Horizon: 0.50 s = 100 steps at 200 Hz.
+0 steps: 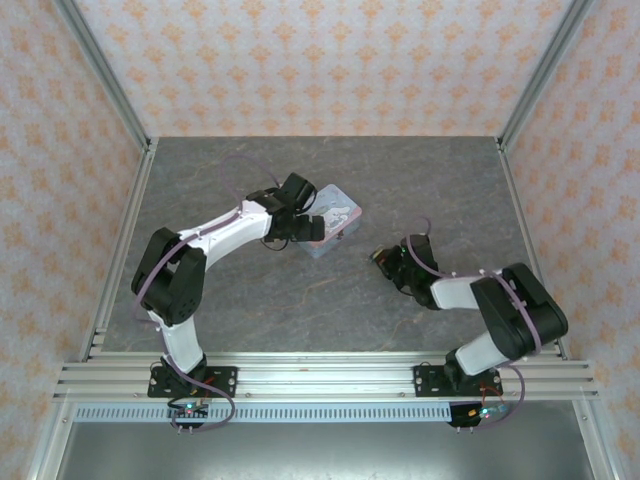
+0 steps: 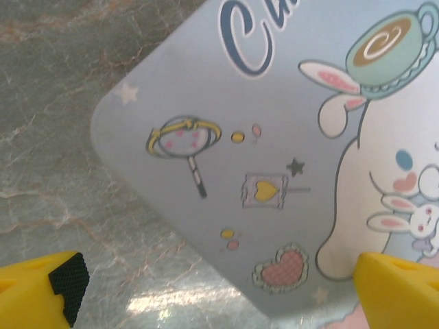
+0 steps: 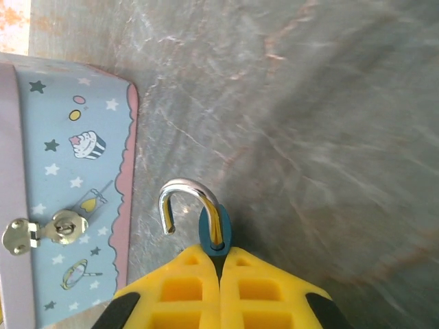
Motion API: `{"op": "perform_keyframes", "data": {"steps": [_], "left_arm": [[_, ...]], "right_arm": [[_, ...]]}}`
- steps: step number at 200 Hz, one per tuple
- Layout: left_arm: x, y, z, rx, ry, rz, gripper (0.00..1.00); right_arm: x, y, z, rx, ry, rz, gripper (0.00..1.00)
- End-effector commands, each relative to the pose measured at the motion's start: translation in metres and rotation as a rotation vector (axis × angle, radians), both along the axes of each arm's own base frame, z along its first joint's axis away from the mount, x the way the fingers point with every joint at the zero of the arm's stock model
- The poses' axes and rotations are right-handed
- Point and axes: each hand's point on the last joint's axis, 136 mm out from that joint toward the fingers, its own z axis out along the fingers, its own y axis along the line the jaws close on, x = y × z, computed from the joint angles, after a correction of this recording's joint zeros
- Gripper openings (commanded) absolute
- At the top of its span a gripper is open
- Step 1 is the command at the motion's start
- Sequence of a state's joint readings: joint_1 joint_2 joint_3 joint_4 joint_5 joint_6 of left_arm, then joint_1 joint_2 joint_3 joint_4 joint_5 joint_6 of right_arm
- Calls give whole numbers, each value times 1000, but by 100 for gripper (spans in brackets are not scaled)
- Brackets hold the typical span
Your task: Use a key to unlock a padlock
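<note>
My right gripper (image 3: pixel 219 255) is shut on the dark blue-teal padlock (image 3: pixel 215 234), just above the stone tabletop. The padlock's silver shackle (image 3: pixel 184 194) stands swung open, its free end hanging clear of the body. From above, this gripper (image 1: pixel 386 258) sits right of the tin. My left gripper (image 2: pixel 219 291) is open over a corner of the pastel cartoon tin's lid (image 2: pixel 274 137), its yellow fingers (image 2: pixel 41 291) spread wide with nothing between them. The key is out of view.
The tin (image 1: pixel 338 225) lies mid-table under the left gripper (image 1: pixel 312 222). Its side with a small metal hasp (image 3: pixel 51 229) faces the right gripper. Metal frame posts and patterned walls ring the grey tabletop (image 1: pixel 330 300).
</note>
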<state>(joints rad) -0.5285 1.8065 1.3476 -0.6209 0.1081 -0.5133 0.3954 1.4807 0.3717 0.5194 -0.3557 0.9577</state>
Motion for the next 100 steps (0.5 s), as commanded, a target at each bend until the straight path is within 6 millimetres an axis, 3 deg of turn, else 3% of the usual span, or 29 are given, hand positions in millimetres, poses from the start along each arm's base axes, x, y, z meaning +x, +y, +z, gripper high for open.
{"op": "perform_keyframes", "data": {"steps": [1,47,63,100], "left_arm": [[-8,5,33,-16,-21,-21,100],[-15,18,70,-44,-79,-4,100],[-17,25,82,-50,-100,12,100],[-21,54,112,-38,-181,66,100]], "right_arm": [[-12,-16,0,-42,10,-40,3],[-34,-34,9,-78,22,-71,38],[-39,-41,21,-63,0,-96,52],[-42,-54,56,-33,-65,-131,72]]}}
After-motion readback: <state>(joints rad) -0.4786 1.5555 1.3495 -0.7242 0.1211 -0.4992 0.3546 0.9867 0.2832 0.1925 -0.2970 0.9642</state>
